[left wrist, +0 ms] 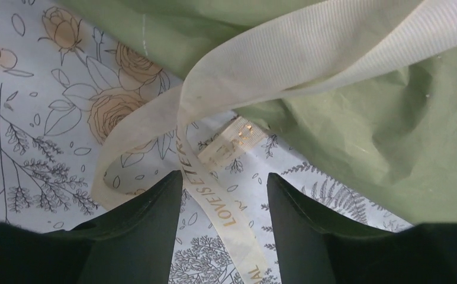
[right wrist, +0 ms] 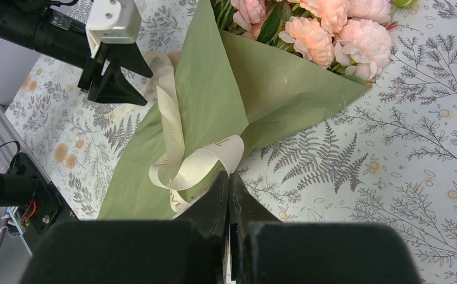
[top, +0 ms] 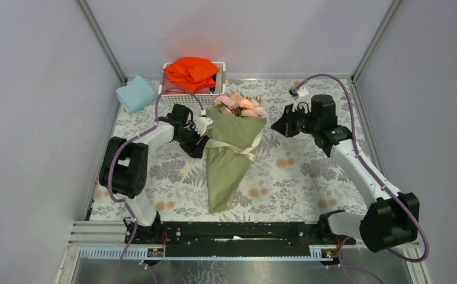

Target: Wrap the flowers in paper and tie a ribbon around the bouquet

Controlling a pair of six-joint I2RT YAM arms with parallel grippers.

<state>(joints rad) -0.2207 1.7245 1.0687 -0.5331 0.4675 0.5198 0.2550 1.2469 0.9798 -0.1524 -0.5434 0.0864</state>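
Observation:
The bouquet (top: pixel 229 155) lies mid-table, a cone of olive-green paper (right wrist: pixel 214 89) with the pink flowers (right wrist: pixel 332 23) at its far, wide end. The cream ribbon (right wrist: pixel 173 118) loops around the cone's middle. My left gripper (top: pixel 204 135) sits at the cone's left edge. It is open in the left wrist view (left wrist: pixel 223 177), and a printed ribbon (left wrist: pixel 214 195) strand lies loose on the cloth between its fingers, touching neither. My right gripper (right wrist: pixel 228 174) is shut just right of the cone, its tips pinching the ribbon at the end of a loop.
A white basket (top: pixel 220 68) with a bright orange cloth (top: pixel 192 71) stands at the back. A light-blue folded cloth (top: pixel 136 93) lies to its left. A floral tablecloth (top: pixel 309 171) covers the table. Grey walls enclose three sides.

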